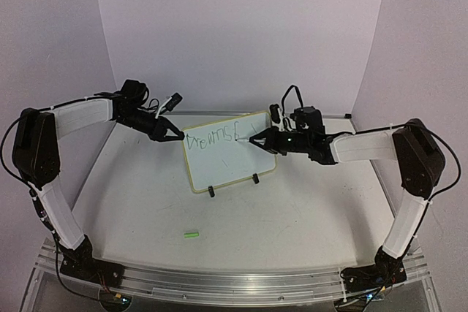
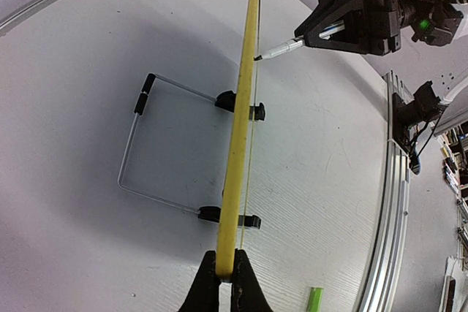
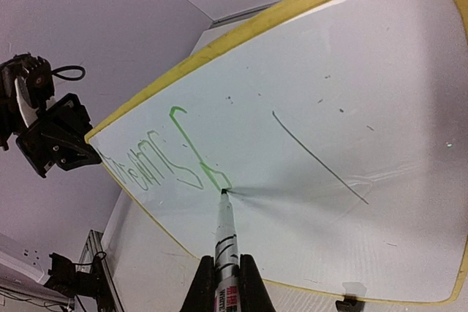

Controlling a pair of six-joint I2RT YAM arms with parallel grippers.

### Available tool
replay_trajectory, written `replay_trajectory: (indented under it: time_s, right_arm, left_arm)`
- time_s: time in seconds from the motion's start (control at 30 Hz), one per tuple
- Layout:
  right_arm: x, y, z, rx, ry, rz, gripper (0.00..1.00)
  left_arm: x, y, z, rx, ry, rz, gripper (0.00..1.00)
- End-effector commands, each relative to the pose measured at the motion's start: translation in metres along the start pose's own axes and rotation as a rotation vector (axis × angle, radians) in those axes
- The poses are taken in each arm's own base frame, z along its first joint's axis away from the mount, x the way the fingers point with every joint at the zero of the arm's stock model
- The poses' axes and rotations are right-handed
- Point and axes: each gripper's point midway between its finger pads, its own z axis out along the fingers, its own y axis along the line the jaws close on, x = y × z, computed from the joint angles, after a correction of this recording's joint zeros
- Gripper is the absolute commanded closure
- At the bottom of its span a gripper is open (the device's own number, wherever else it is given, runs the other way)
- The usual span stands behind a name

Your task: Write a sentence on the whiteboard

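Here, the whiteboard [image 1: 230, 155] stands upright on its two black feet in the middle of the worktop [image 1: 307, 210]. My left tool [image 1: 178, 137] is clamped on its yellow frame at the left edge. My right tool [image 1: 257, 139] is closed around a marker [image 3: 224, 231], whose tip touches the board at the end of the green sentence [image 1: 212, 137]. A small green cylinder [image 1: 191, 234] lies nearer my bases.

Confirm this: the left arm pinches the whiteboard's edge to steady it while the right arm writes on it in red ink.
The writing is green, not red; the right wrist view shows it where the marker tip meets the whiteboard. The rest stands: left jaws pinch the board's edge, right jaws grip the marker.
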Motion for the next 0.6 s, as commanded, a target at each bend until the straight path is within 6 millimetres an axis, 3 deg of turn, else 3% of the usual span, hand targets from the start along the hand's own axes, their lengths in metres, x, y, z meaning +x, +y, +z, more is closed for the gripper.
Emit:
replay_trajectory:
  time_s: [0.0, 0.13, 0.33, 0.57]
  right_arm:
    - [-0.010, 0.003, 0.007, 0.009, -0.026, -0.023, 1.00]
    - [-0.014, 0.013, 0.003, -0.026, -0.040, -0.024, 1.00]
    - [-0.028, 0.032, -0.019, -0.050, -0.101, -0.053, 1.00]
    - [-0.030, 0.024, -0.019, -0.010, -0.117, -0.047, 1.00]
  left_arm:
    - [0.016, 0.003, 0.008, -0.021, 0.070, -0.012, 1.00]
    - [0.015, 0.002, 0.008, -0.022, 0.069, -0.009, 1.00]
    - [0.014, 0.002, 0.007, -0.025, 0.067, -0.005, 1.00]
    - [0.014, 0.002, 0.007, -0.025, 0.068, -0.006, 1.00]
